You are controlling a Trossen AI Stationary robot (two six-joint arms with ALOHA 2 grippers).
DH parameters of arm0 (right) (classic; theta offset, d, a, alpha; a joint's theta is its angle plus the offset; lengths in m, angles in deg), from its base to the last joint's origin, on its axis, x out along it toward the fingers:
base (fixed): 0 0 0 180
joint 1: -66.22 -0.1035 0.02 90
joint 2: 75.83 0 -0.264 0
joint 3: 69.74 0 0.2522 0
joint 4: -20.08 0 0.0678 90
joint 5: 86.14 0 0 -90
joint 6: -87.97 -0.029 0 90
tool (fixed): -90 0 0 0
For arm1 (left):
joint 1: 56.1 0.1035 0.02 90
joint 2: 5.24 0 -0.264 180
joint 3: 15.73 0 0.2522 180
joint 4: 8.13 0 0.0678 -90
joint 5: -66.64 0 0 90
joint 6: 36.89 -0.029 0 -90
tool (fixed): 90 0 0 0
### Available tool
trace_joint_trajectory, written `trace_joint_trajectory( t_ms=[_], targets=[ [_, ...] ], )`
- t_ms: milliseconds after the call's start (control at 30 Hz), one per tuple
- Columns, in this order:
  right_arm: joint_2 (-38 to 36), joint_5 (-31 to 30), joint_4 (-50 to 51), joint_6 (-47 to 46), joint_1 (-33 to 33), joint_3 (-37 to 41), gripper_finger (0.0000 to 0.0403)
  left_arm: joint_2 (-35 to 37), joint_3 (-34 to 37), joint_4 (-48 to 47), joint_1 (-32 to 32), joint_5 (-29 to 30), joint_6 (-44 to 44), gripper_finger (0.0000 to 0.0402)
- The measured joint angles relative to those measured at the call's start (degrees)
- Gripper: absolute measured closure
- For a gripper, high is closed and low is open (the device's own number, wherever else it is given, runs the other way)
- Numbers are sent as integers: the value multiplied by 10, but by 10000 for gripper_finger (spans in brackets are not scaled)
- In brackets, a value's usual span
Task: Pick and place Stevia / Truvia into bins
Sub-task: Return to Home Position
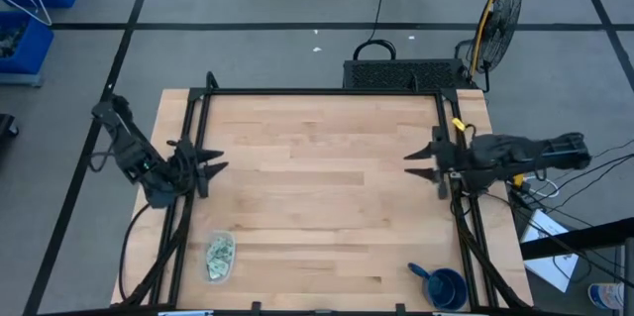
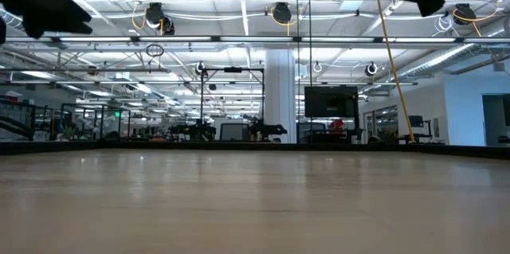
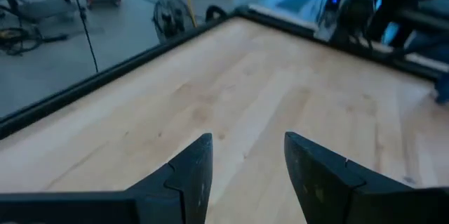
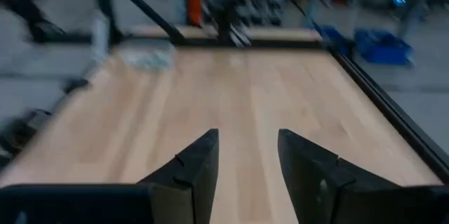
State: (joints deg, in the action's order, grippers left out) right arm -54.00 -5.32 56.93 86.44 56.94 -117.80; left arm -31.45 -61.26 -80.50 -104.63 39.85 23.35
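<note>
Grippers held apart over table: the left gripper (image 1: 216, 160) and the right gripper (image 1: 411, 162) are kept above the wooden table (image 1: 327, 187), jaws released and nothing grasped.

The left gripper is seen at the table's left edge and the right gripper at its right edge, tips turned toward each other and well apart. The pale green Stevia / Truvia sachets (image 1: 219, 253) are piled inside the clear bin (image 1: 231, 240), set near the left arm's corner. A dark blue cup (image 1: 445, 287) is placed at the right arm's corner.

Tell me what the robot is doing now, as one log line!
left claw: open, empty, at left edge | right claw: open, empty, at right edge | sachets: in tub | cup: right-side corner
</note>
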Motion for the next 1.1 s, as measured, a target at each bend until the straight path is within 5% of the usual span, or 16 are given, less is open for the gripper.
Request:
trace_joint_trajectory(
  t_ms=[133, 400, 900, 1100],
  targets=[
    [-93, 48, -39, 16, 14, 74, 261, 66, 70, 74, 0, 15, -46, 220],
    [-216, 49, -30, -20, 38, 145, 261, 161, 139, 156, 0, 11, -166, 220],
    [-216, 82, -232, -71, 37, 295, 261, 190, 262, 464, 1, -58, -383, 220],
    [-215, 93, -288, -71, 39, 330, 261, 191, 287, 649, 10, -82, -566, 220]
  ],
)
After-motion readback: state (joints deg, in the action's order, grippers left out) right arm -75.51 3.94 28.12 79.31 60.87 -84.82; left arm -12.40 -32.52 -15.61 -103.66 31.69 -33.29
